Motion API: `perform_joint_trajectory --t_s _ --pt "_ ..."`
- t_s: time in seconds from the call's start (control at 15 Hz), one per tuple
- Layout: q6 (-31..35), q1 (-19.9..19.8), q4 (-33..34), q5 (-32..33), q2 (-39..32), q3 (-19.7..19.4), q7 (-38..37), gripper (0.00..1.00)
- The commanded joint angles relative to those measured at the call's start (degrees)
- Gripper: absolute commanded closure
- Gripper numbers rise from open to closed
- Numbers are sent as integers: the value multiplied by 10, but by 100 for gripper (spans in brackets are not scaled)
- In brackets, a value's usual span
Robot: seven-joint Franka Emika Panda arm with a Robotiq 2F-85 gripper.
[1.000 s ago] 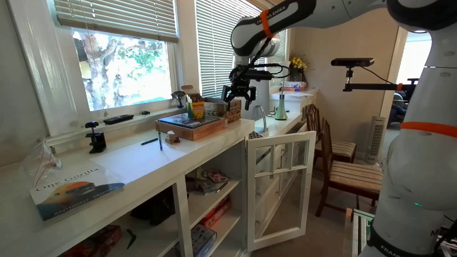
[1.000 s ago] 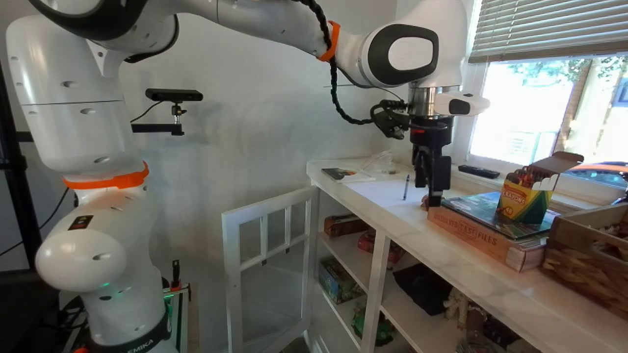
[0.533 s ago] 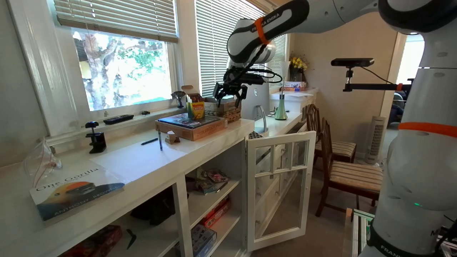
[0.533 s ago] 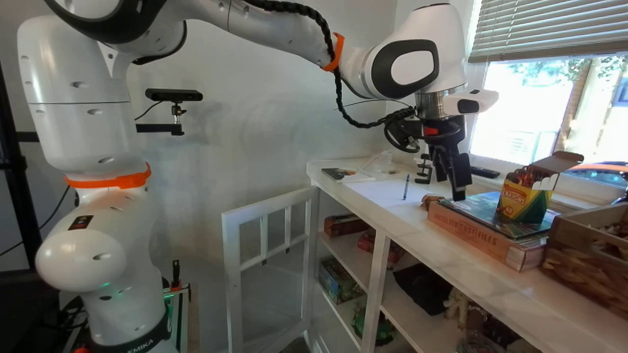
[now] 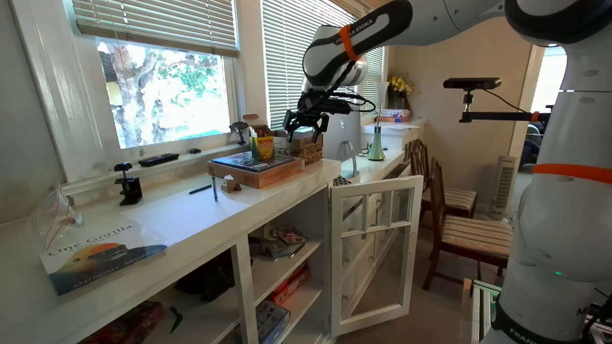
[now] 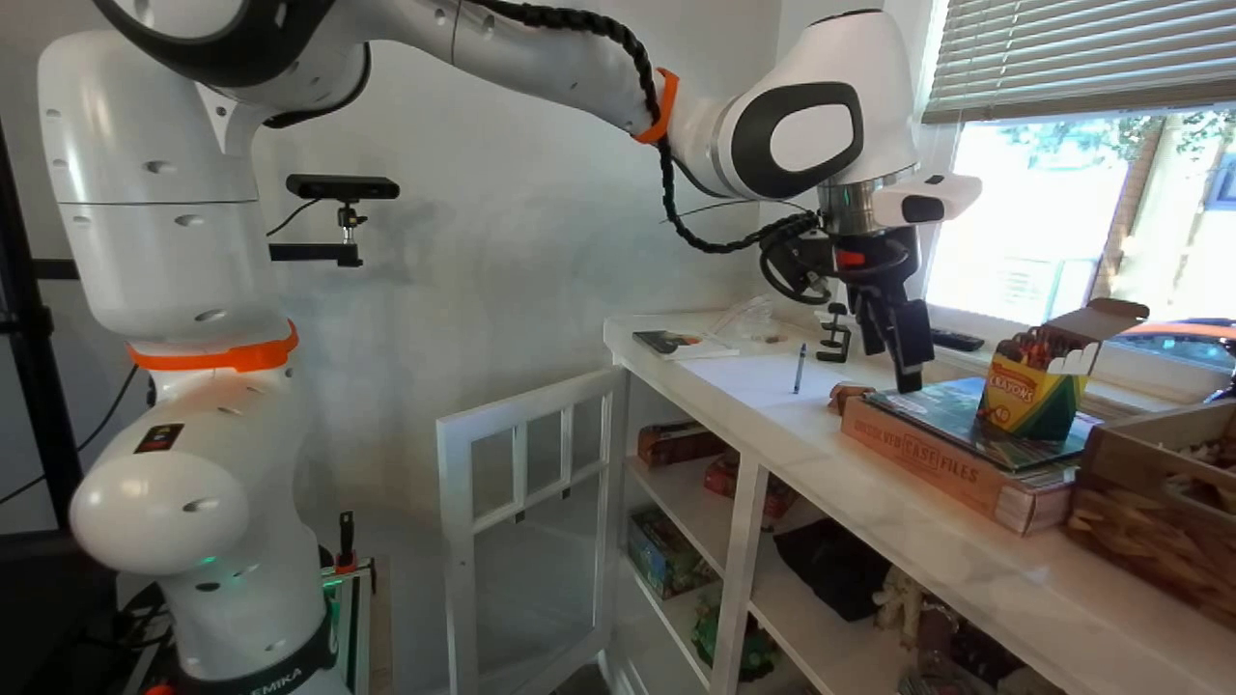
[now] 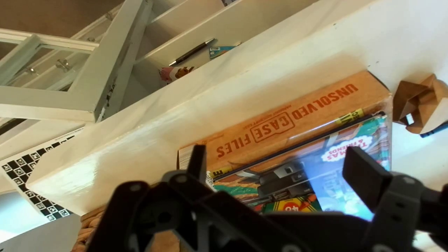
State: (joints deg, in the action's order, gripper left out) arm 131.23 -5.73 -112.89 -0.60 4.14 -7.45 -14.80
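The wrist view showed the gripper with its fingers well apart, framing the Thomas & Friends slab from above. The slab lay flat on the case-files box, set in from the front edge of the bench. In both exterior views the crayon box stood upright on the slab near the gripper, its raised flap the highest point of that stack. Just beside, towards one end of the bench, sat the basket. On the other side came the cardboard fold, the upright pen and the sheet of paper; the black clamp stood near the back edge, and the book lay by the front corner at the opposite end. Below the front edge, the cabinet door jutted out, open.

The case-files box was printed brown card with straight edges, the slab glossy. The basket had coarse woven sides under a flat wooden rim. The cardboard fold was creased and angular, the door a white frame around clear panes, the bench top smooth and white.
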Motion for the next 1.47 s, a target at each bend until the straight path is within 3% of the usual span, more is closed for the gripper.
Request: perform_joint_trajectory --t_s 0.0,0.47,0.93,1.07,1.4 --pt "-2 -5 2 -1 -1 4 1 0" --pt "40 -14 -4 42 -15 -2 19 0" --pt "149 -20 -14 33 -43 -7 57 0" --pt "123 -21 -3 44 -52 -8 32 0" --pt "130 -20 -9 33 -48 -8 48 0"
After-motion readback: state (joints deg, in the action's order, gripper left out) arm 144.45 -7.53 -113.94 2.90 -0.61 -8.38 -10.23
